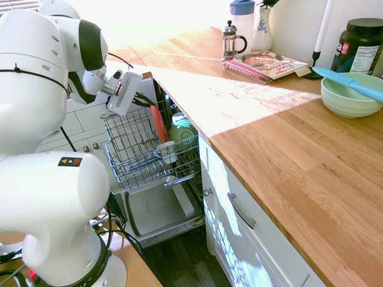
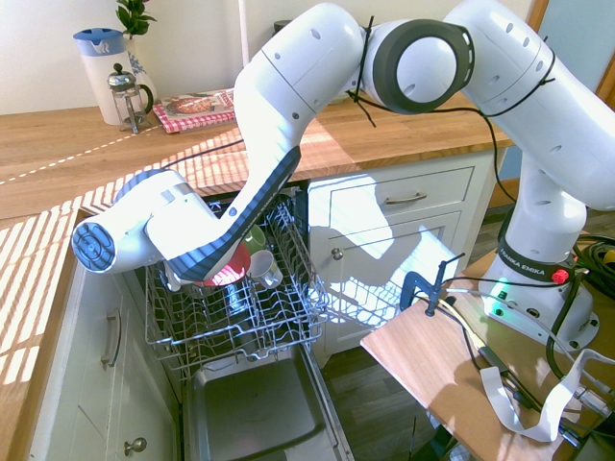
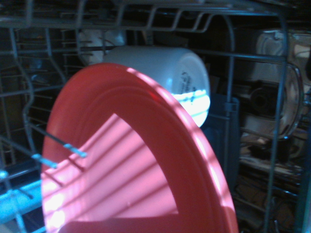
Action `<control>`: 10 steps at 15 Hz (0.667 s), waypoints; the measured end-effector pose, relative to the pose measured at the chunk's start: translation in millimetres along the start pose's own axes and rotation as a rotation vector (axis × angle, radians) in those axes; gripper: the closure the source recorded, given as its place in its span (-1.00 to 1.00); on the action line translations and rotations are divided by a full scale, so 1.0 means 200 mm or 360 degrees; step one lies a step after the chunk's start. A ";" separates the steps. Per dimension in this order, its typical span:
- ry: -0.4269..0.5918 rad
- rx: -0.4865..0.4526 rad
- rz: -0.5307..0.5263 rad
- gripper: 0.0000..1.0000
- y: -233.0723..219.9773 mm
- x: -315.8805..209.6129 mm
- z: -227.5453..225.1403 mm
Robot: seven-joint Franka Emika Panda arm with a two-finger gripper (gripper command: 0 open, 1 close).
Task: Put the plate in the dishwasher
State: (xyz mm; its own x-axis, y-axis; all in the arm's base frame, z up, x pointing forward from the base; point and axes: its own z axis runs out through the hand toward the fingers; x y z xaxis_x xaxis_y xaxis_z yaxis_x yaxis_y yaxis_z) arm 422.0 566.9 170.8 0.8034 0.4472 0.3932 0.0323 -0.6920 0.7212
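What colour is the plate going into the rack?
Pink-red; the plate shows best in the wrist view.

End effector fingers hidden behind arm; plate (image 3: 136,160) cut off by wrist view's edge — mostly occluded elsewhere.

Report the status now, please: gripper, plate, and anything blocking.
Gripper over the dishwasher rack, fingers not readable. Plate on edge among the prongs; release not confirmed. White cup just behind the plate, green dishes beside it.
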 end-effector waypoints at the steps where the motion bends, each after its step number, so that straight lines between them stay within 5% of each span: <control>1: -0.0054 0.0002 -0.0029 -1.00 -0.03 -0.02 0.01; 10: -0.0780 0.0325 -0.0073 -1.00 0.26 0.30 -0.15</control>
State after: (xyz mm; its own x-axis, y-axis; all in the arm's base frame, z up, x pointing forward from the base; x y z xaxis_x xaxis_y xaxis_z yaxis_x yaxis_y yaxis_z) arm 454.0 573.9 249.0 0.9804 0.1964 0.0158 0.1500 -0.7959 0.5866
